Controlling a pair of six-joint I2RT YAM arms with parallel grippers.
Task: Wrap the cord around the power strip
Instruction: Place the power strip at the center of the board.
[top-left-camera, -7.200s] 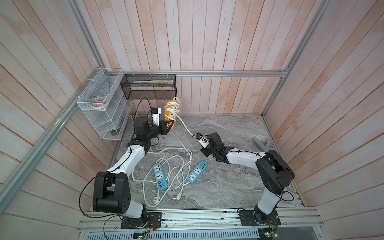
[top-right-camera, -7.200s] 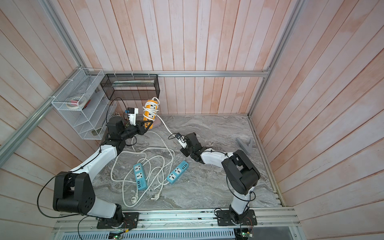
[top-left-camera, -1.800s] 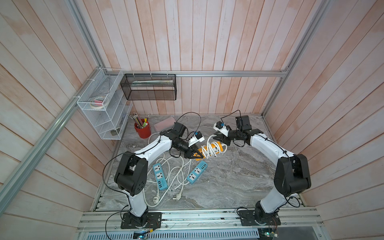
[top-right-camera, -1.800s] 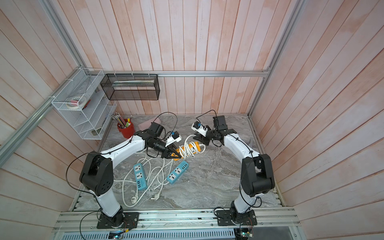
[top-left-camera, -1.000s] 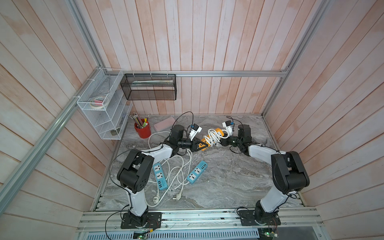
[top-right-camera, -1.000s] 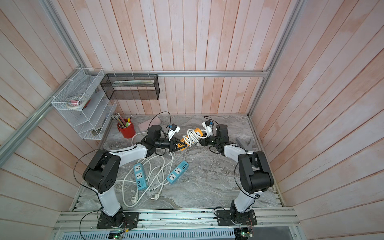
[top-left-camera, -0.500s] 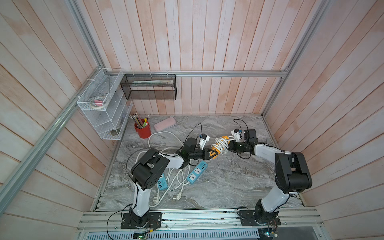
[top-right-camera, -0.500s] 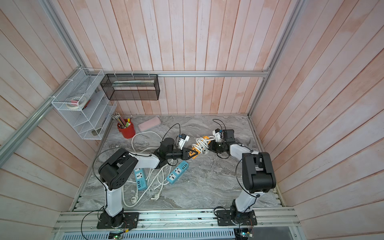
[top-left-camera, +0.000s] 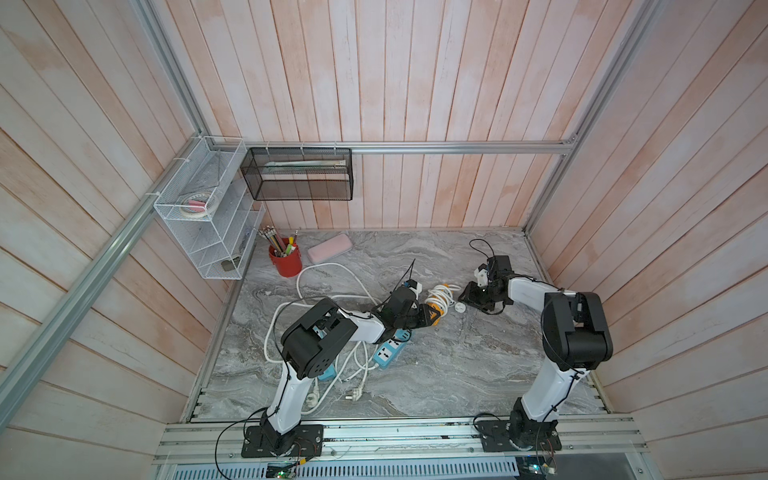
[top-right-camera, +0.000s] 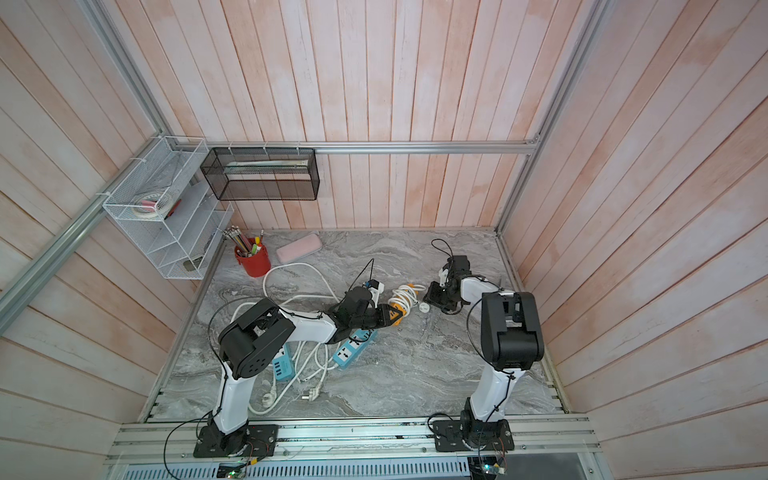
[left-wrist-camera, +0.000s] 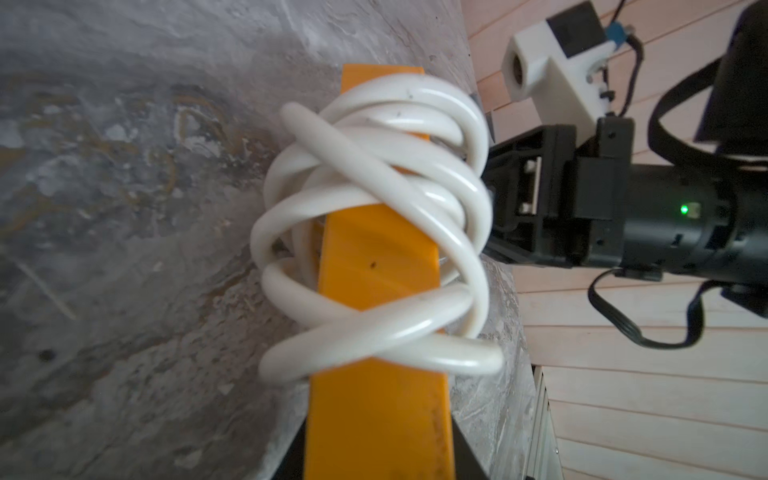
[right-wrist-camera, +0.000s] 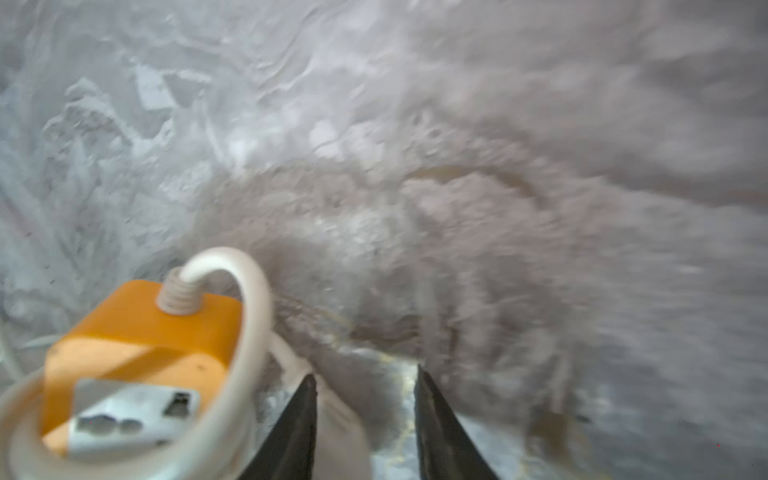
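The orange power strip (top-left-camera: 434, 314) lies low over the marble table (top-left-camera: 457, 374), with the white cord (top-left-camera: 439, 297) coiled around it in several loops. My left gripper (top-left-camera: 427, 319) is shut on the strip's near end; in the left wrist view the strip (left-wrist-camera: 374, 415) fills the space between the black jaws and the cord (left-wrist-camera: 374, 199) crosses it. My right gripper (top-left-camera: 467, 296) stands open just right of the coil. The white plug (top-left-camera: 459, 307) rests on the table at its fingertips. In the right wrist view the fingers (right-wrist-camera: 428, 399) are apart, with the blurred plug (right-wrist-camera: 340, 415) beside one of them.
Two blue power strips (top-left-camera: 388, 353) (top-left-camera: 326, 372) lie in a tangle of loose white cords (top-left-camera: 316, 291) under my left arm. A red pencil cup (top-left-camera: 286, 261) and a pink case (top-left-camera: 329, 248) sit at the back left. A white wire shelf (top-left-camera: 208, 216) and a black mesh basket (top-left-camera: 299, 174) hang on the walls.
The right gripper has opened and let go of the plug, which now lies on the table. The left gripper has brought the wrapped strip well down and across from the back left to the middle of the table.
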